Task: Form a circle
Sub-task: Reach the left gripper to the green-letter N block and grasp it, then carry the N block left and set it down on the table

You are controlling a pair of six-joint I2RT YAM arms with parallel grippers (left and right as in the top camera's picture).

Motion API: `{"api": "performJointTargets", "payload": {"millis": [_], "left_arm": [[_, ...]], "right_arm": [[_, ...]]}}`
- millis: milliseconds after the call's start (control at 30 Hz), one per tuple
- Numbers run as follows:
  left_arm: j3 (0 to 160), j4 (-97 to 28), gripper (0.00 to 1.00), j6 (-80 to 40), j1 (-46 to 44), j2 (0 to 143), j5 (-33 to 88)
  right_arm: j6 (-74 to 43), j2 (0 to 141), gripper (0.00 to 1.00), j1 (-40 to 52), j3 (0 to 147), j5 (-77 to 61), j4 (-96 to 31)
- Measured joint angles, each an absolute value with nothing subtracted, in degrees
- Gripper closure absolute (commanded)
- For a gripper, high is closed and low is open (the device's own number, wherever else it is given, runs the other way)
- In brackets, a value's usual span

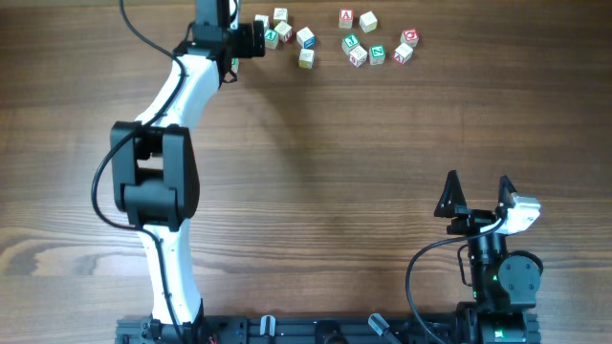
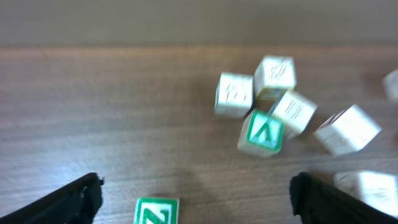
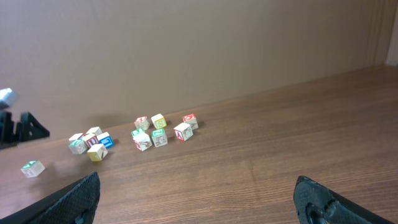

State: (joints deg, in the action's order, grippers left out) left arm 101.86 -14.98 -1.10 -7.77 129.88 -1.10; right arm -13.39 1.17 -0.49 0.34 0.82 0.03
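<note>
Judging by the layout, little is done: the circle (image 1: 360,53) is only two loose bunches of cubes near the far edge of the tabletop (image 1: 316,191). It makes no ring, and the cubes (image 1: 306,38) have yet to be brought into one. The left arm stretches long to the far edge. Its left hand (image 2: 198,200) is spread wide, a green cube (image 2: 157,211) lying between the fingers, ungripped. The right hand (image 1: 478,191) sits open and empty toward the near right corner.
</note>
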Motion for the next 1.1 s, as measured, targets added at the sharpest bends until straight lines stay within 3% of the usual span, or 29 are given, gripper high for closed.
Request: {"api": "performJointTargets", "payload": {"millis": [200,467,533,700,933,1100], "left_arm": [[101.86,-16.27,0.20,-1.58,-6.37,133.80,-1.28],[102.15,-17.50,0.30,-6.98,-2.50,136.97,-0.99],[102.17,-17.56,0.53,-7.60,-2.72,136.97,-0.54],[102.65,-19.94,0.80,-8.12,-3.07,136.97,-0.54],[103.02,-34.87,0.91,-8.62,-3.33,133.14,-1.89],[102.54,-53.17,0.96,-19.90,-3.33,126.28,-4.47]], "right_arm": [[-13.39,1.17,0.00,-0.49,0.34,0.82,0.03],[-13.39,1.17,0.00,-0.49,0.34,0.82,0.03],[-13.39,1.17,0.00,-0.49,0.34,0.82,0.03],[-13.39,1.17,0.00,-0.49,0.34,0.80,0.03],[-13.39,1.17,0.00,-0.49,0.34,0.80,0.03],[-13.39,1.17,0.00,-0.49,0.34,0.82,0.03]]}}
